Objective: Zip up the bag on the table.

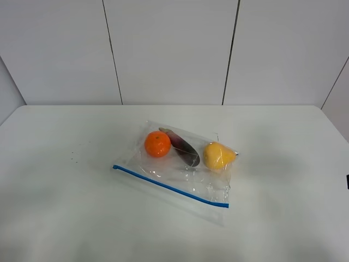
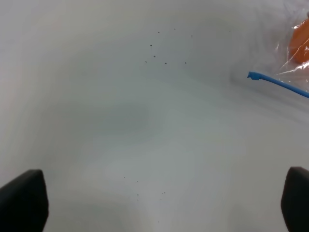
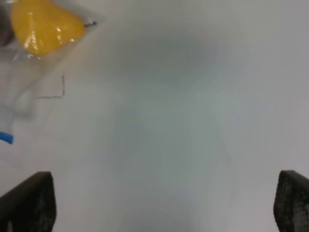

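Blue zip strip whole overhead, only ends in wrist views.

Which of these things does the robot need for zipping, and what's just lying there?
Needed:
bag
blue zip strip
table

Just there:
orange
purple fruit
yellow fruit, all inside the bag
dark specks

white table, clear bag lying flat
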Action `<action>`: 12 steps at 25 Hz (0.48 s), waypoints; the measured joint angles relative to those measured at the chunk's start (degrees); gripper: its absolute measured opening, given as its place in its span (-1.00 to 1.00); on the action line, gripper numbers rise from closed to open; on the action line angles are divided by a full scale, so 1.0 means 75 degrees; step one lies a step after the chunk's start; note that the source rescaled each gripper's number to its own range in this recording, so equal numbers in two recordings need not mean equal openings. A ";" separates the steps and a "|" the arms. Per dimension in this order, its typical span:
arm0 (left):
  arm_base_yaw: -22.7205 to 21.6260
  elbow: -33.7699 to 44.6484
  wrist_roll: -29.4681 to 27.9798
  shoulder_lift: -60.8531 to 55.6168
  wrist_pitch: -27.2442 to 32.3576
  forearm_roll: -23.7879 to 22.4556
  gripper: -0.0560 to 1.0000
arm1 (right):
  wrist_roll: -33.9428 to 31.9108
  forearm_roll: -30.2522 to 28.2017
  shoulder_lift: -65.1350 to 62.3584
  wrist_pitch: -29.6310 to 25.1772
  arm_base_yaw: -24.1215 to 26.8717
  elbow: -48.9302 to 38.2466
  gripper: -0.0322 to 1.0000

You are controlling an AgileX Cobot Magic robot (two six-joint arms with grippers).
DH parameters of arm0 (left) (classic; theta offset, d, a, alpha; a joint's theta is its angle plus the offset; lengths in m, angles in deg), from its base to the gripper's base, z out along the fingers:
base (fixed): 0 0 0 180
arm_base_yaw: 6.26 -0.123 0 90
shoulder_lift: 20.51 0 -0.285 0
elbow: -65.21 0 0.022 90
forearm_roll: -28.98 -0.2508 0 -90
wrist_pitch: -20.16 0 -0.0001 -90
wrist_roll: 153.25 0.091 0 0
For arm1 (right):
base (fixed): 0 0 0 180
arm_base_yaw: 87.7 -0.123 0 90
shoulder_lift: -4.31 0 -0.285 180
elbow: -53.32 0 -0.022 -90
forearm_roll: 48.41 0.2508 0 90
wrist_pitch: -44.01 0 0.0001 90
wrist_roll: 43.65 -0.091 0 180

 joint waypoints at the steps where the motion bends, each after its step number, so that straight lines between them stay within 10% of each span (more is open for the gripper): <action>1: 0.0000 0.0000 0.0000 0.0000 0.0000 0.0000 1.00 | 0.0000 0.0051 -0.0262 -0.0013 0.0000 -0.0045 1.00; 12: 0.0000 0.0000 0.0000 0.0000 0.0000 0.0000 1.00 | 0.0252 0.0275 -0.2280 -0.0124 0.0000 -0.0657 1.00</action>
